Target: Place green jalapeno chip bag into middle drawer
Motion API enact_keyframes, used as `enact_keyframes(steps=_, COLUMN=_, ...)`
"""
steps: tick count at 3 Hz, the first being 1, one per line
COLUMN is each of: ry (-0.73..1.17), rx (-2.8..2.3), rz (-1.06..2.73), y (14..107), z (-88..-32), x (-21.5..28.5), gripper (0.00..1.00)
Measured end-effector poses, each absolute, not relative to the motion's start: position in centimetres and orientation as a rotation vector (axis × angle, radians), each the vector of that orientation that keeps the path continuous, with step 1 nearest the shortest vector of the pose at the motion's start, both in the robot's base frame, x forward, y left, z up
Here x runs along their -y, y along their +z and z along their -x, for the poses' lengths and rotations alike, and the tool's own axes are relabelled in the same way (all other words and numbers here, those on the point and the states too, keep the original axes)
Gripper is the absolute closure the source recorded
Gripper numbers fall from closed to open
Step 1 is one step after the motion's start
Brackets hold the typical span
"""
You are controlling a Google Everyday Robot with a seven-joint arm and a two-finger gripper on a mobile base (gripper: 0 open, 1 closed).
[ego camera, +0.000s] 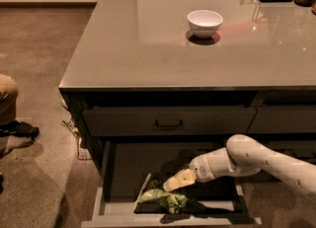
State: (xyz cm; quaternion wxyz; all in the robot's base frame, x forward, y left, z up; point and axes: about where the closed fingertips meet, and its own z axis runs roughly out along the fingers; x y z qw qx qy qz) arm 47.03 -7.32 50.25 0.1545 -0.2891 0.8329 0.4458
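One bag (163, 200) is laid at the drawer's (105, 177) front; the gripper (173, 183) is held mid-drawer, its state not discernible.

Grey-topped dark cabinet island (148, 44) on speckled brown floor (39, 44).

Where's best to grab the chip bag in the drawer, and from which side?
I'd pinch the green jalapeno chip bag by its crinkled top, from above: it lies flat in the middle drawer, whose walls block side approaches. The gripper is at its upper right.
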Motion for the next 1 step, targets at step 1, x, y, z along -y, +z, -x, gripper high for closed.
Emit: enact_keyframes(steps=1, ry=1.238, rx=-2.37, rz=0.715, y=51.26, z=-46.13, x=11.64, gripper=0.0)
